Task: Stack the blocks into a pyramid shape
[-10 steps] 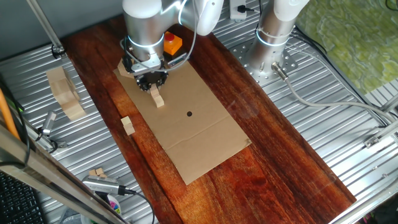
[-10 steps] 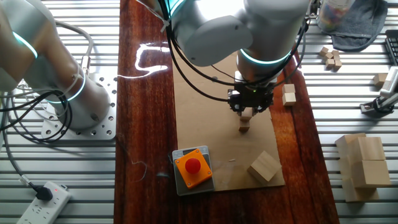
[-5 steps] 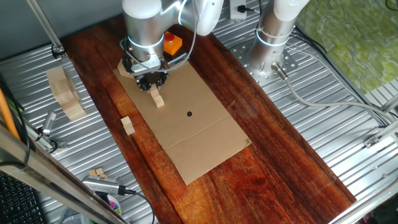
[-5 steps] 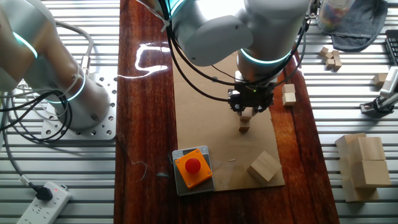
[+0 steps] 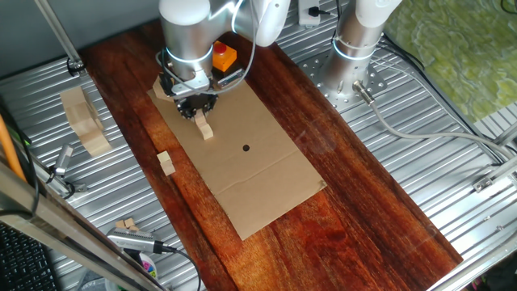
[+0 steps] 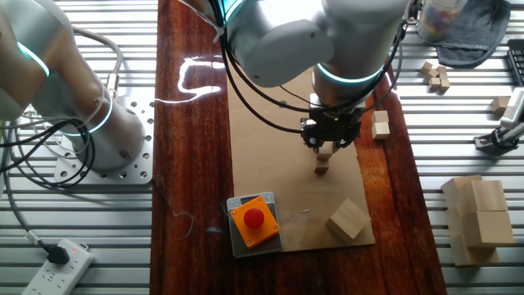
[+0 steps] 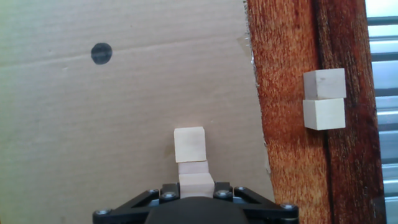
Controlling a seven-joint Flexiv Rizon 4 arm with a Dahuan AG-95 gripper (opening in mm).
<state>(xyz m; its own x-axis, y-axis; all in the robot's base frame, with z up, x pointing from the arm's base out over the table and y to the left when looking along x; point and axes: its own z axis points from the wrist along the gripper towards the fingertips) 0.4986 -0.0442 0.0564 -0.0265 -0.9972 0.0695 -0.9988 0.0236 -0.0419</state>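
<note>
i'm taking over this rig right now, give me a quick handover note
End effector: shut on a small pale wooden cube, low over the brown cardboard sheet.
Blocks: a second pale cube lies on the cardboard just ahead of the held one; two more pale cubes sit touching on the dark wood board beside the sheet.
Done: held cube is on top of the stack.
Left: finish the pyramid.

Robot lab, slatted metal bench (image 5: 452,186), emergency-stop button (image 6: 255,218)

- Pale raw wood blocks (image 7: 189,144) are looking matt
- Matt brown cardboard sheet (image 5: 250,162) is lying on glossy dark wooden board (image 5: 363,178)
- Ribbed metal table (image 6: 483,106) is shining
</note>
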